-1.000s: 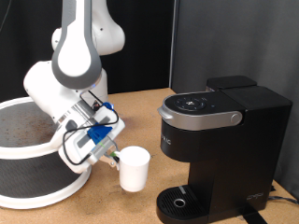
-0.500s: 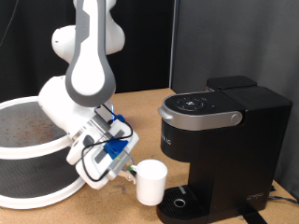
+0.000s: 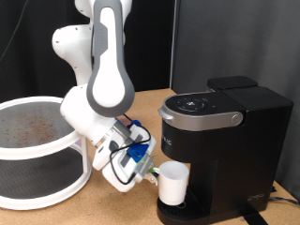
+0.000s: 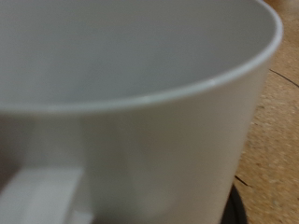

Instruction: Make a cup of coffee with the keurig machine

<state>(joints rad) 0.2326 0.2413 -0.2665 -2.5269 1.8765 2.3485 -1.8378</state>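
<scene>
1. I see the gripper (image 3: pixel 153 173) low in the exterior view's centre, fingers clamped on the white cup (image 3: pixel 172 184).
2. The cup sits upright over the round drip base (image 3: pixel 184 207) of the keurig machine (image 3: pixel 221 150), lower right.
3. In the wrist view the cup (image 4: pixel 140 121) fills nearly everything.
4. A white round two-tier rack (image 3: pixel 33 150) stands at left on the cork-coloured tabletop (image 3: pixel 94 208).
</scene>
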